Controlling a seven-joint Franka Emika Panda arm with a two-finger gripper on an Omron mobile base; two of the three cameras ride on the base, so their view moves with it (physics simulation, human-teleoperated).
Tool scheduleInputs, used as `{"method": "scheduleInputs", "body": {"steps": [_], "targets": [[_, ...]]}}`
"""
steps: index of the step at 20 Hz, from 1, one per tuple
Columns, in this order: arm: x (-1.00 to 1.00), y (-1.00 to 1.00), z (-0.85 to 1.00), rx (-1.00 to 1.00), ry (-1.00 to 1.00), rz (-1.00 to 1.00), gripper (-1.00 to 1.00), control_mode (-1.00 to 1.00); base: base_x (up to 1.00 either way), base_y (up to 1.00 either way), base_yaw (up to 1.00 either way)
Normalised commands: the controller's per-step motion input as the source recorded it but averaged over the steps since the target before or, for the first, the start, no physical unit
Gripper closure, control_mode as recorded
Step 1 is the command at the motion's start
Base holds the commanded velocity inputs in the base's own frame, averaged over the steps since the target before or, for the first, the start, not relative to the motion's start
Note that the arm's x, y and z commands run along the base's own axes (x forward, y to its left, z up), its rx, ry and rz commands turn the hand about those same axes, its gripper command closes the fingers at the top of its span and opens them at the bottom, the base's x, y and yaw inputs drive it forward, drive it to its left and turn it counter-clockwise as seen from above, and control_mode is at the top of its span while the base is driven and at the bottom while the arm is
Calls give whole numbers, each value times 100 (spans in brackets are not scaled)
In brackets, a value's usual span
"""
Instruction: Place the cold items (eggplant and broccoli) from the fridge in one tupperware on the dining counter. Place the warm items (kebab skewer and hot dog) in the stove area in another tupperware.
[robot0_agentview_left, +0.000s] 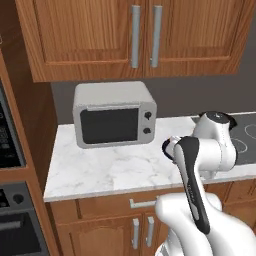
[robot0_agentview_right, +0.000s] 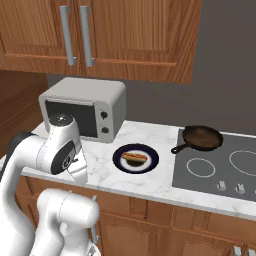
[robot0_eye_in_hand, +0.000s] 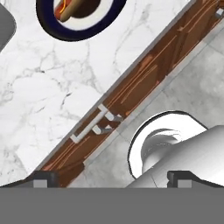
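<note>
A white robot arm folds low in front of a marble counter (robot0_agentview_right: 150, 187) in a simulated kitchen, and everything here is placed in relation to that counter. Nearest, the gripper (robot0_eye_in_hand: 113, 177) points downward over the counter's front edge, its two dark fingertips (robot0_eye_in_hand: 40, 176) standing wide apart with nothing between them; beneath it lie the wooden drawer fronts and a metal drawer handle (robot0_eye_in_hand: 94, 124) under the counter's edge, with grey floor beyond. On the countertop, just past the front edge and near its middle, sits a dark blue plate (robot0_agentview_right: 135, 158) with a white centre, and a hot dog (robot0_agentview_right: 134, 157) in its bun lies across that plate. To the plate's left, further back on the counter against the wall, stands a grey toaster oven (robot0_agentview_left: 114, 114) with a dark glass door and two knobs. To the plate's right, a black stovetop (robot0_agentview_right: 220, 167) is set into the counter, and a dark skillet (robot0_agentview_right: 200, 138) rests on its far left corner, handle angled toward the plate. Wooden wall cabinets (robot0_agentview_left: 135, 35) with long metal handles hang above the counter.
</note>
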Motion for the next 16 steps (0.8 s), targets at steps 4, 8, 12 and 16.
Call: {"method": "scheduleInputs", "body": {"steps": [4,8,12,16], "targets": [[0,0,0,0,0,0,-100,100,32,-59,47],[0,0,0,0,0,0,-100,100,54,-28,25],[-9,-5,0,0,0,-9,-100,-100,5,-2,1],[-11,-44,-18,-1,0,-55,-100,-100,0,0,0]]}}
